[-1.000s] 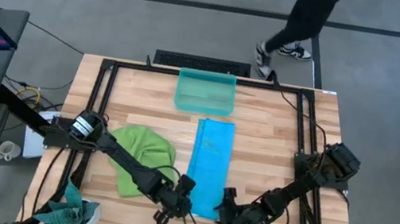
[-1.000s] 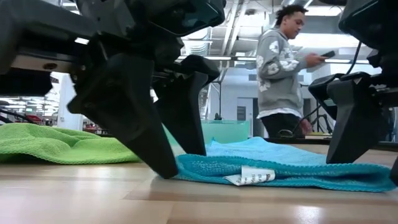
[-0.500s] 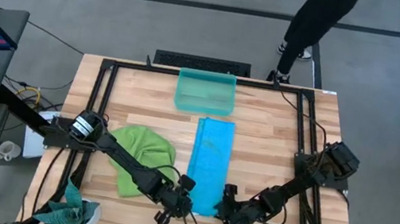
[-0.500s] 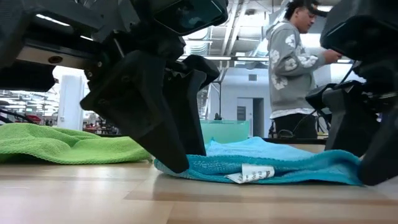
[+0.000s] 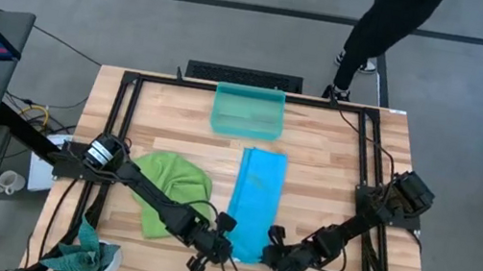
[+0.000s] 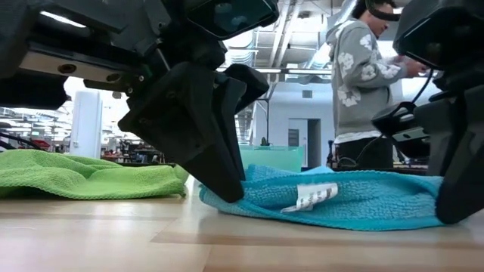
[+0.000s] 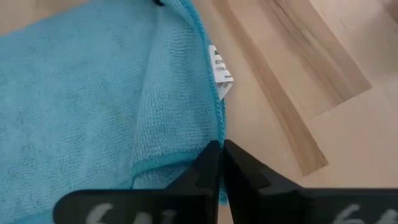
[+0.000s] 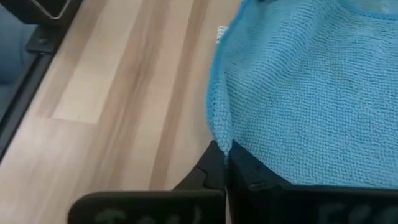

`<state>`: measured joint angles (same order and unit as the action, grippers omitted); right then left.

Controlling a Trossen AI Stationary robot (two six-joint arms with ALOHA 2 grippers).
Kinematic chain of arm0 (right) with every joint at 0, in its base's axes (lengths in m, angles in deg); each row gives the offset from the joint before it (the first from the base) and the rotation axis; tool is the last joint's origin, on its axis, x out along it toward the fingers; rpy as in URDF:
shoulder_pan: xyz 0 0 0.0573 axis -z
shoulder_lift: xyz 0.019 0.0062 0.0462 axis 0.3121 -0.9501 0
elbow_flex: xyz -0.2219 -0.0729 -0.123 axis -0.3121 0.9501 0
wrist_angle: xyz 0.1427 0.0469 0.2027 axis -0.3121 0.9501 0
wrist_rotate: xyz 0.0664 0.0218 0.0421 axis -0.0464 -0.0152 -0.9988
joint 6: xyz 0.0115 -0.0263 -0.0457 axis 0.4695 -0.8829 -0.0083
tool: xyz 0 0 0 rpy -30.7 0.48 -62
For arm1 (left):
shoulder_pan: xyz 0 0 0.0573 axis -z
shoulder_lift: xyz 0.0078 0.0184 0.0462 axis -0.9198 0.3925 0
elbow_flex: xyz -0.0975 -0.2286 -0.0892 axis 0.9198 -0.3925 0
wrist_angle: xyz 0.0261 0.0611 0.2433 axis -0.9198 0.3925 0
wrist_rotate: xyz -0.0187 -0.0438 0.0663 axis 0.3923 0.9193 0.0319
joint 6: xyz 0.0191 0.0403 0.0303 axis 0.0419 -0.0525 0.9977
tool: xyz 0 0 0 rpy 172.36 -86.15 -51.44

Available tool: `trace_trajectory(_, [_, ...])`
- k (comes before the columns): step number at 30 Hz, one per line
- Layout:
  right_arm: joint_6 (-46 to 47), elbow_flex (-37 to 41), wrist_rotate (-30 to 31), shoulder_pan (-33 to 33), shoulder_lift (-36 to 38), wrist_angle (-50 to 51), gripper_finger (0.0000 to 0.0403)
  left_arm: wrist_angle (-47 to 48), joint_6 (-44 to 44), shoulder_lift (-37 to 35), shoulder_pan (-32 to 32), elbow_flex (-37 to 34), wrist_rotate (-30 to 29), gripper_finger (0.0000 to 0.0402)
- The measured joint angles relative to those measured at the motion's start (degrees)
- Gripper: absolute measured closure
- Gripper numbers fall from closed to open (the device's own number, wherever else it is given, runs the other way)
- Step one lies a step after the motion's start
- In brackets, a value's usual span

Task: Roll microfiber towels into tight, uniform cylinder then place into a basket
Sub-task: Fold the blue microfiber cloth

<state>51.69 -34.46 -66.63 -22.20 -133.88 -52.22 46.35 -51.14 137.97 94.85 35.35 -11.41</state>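
The blue towel (image 5: 255, 203) lies folded into a long strip down the middle of the worktop (image 5: 335, 160), one short end near the basket (image 5: 248, 111) at the far edge, the other at the near edge between the two arms. The left end effector (image 5: 224, 240) is closed on the near left corner of that strip, and the right end effector (image 5: 273, 250) is closed on the near right corner; in each wrist view the dark fingers (image 7: 214, 168) meet with the towel's hem pinched between them. From table height the near end of the towel is bunched up a little (its white label (image 6: 310, 196) sticks out from the front edge). The green towel (image 5: 171, 188) lies rumpled on the left side of the worktop, just beside the left arm and apart from the blue one. A person (image 6: 365, 83) stands beyond the far edge.
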Motion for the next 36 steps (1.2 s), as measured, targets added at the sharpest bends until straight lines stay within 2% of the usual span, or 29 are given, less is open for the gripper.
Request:
trace_trajectory(5, [-0.17, -1.53, -0.95, -0.45, -0.11, 1.08, 0.0373, -0.09, -0.46, 0.00, 0.61, 0.00, -0.39, 0.0399])
trace_trajectory(13, [-0.18, -6.52, -2.14, -0.50, -0.11, 7.00, 0.0394, 0.03, -1.05, 0.00, 2.48, 2.00, -1.87, 0.0401])
trace_trajectory(20, [-0.20, -9.90, -1.83, -0.77, -0.11, 9.70, 0.0376, 2.44, -2.47, 0.00, 4.17, 3.73, -3.99, 0.0401])
trace_trajectory(28, [-0.20, -15.04, -1.63, -2.56, -0.11, 15.01, 0.0393, 10.51, -4.98, 0.00, 6.50, 8.17, -10.44, 0.0401])
trace_trajectory(36, [-0.22, -18.81, -1.49, -3.94, -0.11, 16.36, 0.0384, 19.86, -7.96, 0.00, 9.60, 14.85, -19.10, 0.0401])
